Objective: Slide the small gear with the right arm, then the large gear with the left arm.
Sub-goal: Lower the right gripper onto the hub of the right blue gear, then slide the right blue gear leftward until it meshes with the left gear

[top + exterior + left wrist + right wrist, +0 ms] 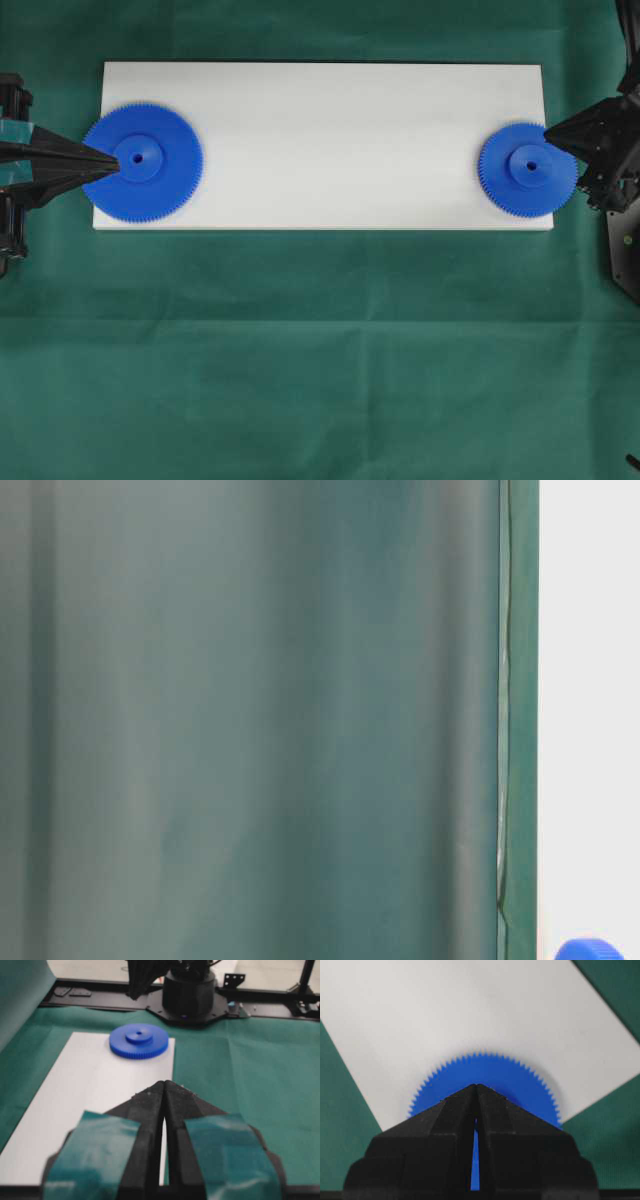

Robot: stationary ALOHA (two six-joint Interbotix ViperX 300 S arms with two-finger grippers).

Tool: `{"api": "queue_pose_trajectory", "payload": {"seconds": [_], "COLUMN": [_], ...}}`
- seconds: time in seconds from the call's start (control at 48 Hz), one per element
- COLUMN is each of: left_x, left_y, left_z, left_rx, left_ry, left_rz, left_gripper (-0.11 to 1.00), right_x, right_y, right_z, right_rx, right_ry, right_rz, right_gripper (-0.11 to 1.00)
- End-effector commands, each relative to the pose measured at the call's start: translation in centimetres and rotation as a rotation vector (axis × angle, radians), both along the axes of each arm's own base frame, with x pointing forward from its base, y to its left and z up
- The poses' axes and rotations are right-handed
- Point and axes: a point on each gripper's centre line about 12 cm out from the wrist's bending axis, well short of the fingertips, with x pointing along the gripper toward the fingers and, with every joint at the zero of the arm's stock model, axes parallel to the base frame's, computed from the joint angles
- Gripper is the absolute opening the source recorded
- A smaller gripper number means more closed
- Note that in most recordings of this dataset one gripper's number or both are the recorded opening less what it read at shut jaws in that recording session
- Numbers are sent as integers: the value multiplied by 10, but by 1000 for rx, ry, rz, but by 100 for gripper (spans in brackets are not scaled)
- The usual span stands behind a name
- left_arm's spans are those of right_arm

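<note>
The large gear [160, 175] lies on the left end of the white board [330, 140]. My left gripper [117, 158] is shut, its point over the gear beside the raised hub. In the left wrist view that gear is out of frame. The small gear [528, 170] lies on the board's right end. My right gripper [547, 130] is shut, its point at the gear's far right rim. In the right wrist view the right gripper [476, 1085] covers the hub of the small gear [512, 1072]. The small gear [139, 1041] also appears far off in the left wrist view.
Green cloth [320, 350] covers the table around the board. The right arm's base [190, 992] stands beyond the board's far end. The board's middle [470, 1005] is bare white. A blue gear's edge [590, 948] peeks into the table-level view.
</note>
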Motion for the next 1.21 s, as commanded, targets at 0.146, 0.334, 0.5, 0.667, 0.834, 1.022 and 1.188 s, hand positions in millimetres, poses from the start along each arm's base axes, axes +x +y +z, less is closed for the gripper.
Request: {"api": "queue_pose_trajectory", "payload": {"seconds": [0.146, 0.334, 0.5, 0.667, 0.834, 1.022, 1.188], "left_x": [2, 1, 1, 0, -2, -2, -2], "left_y": [1, 2, 2, 2, 2, 2, 2], "left_z": [4, 2, 1, -2, -4, -4, -4], "left_rx": [-2, -2, -3, -4, -4, -4, -7], "left_ry": [-14, -17, -17, -13, -8, -8, -8], "left_rz": [5, 10, 11, 11, 11, 10, 12], "left_gripper": [0, 0, 0, 0, 0, 0, 0], "right_x": [8, 13, 15, 16, 14, 14, 15], "right_y": [-4, -5, -7, -8, -8, -8, -8], "right_z": [-16, -48, -63, -63, -65, -65, -66], "right_rx": [21, 105, 176, 170, 173, 178, 180], "right_ry": [26, 154, 215, 207, 213, 225, 227], "right_rz": [-4, -20, -81, -90, -91, -92, -93], "right_gripper": [50, 50, 50, 50, 50, 50, 50]}}
